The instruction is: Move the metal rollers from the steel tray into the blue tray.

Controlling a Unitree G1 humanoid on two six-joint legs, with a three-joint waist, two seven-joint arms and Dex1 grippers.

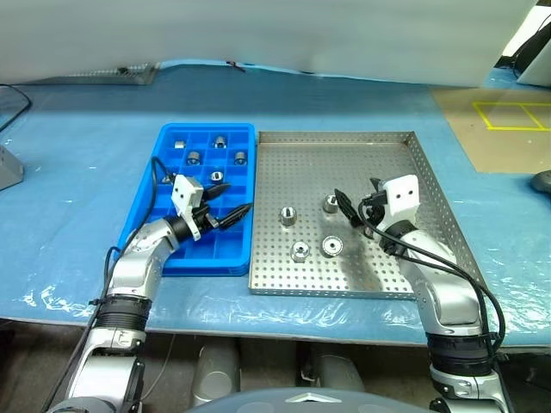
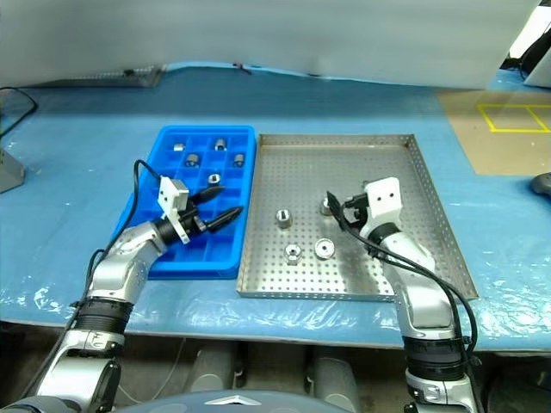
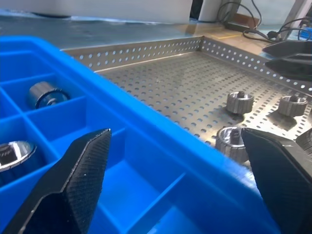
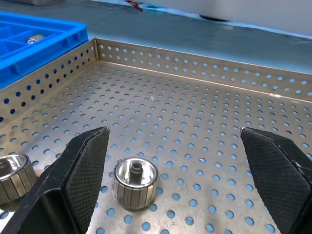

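The steel tray [image 1: 362,151] lies in the middle of the table with several metal rollers on it: one roller [image 1: 288,215], another [image 1: 331,203], and a pair nearer the front [image 1: 300,251], [image 1: 331,245]. Touching its left side is the blue tray [image 1: 176,258], with several rollers in its far compartments [image 1: 195,157]. My left gripper [image 1: 236,198] hangs open over the blue tray's right edge, holding nothing. Open and holding nothing too, my right gripper [image 1: 356,201] hovers low over the steel tray, with a roller [image 4: 135,181] just ahead between its fingers [image 4: 80,180].
Blue plastic sheeting [image 1: 77,189] covers the table. A brown board with yellow tape marks [image 1: 508,116] lies at the far right. A grey object [image 1: 7,168] sits at the left edge and a dark one [image 1: 542,181] at the right edge.
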